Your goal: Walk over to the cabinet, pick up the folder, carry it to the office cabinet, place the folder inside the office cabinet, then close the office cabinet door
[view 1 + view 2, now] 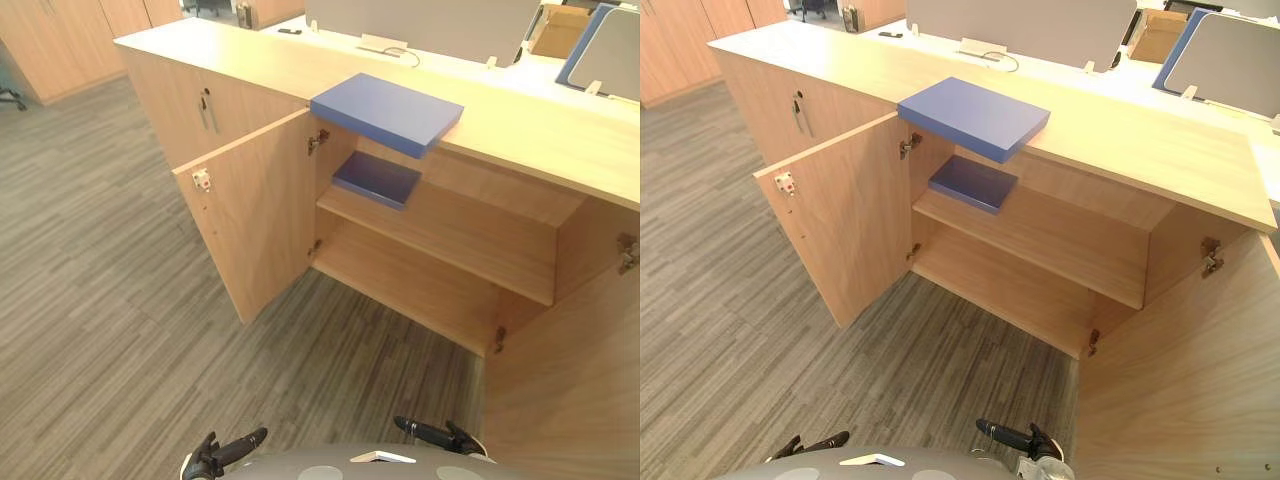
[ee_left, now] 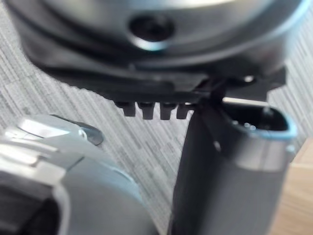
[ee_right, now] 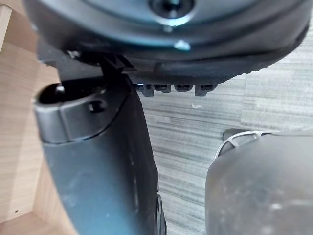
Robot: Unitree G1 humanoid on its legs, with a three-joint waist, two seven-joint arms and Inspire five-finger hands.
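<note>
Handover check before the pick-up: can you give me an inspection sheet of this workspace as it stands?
Surface: light wooden cabinet top, bearing the folder.
Job's things: blue folder lies flat on top, overhanging the front edge; left door and right door both open; second blue folder on the upper shelf inside.
Clutter: cardboard box on the desk behind.
Hands: left hand and right hand low, open, holding nothing.
Cables: thin cable on the desk behind.
Surroundings: grey carpet; more wooden cabinets far left.
</note>
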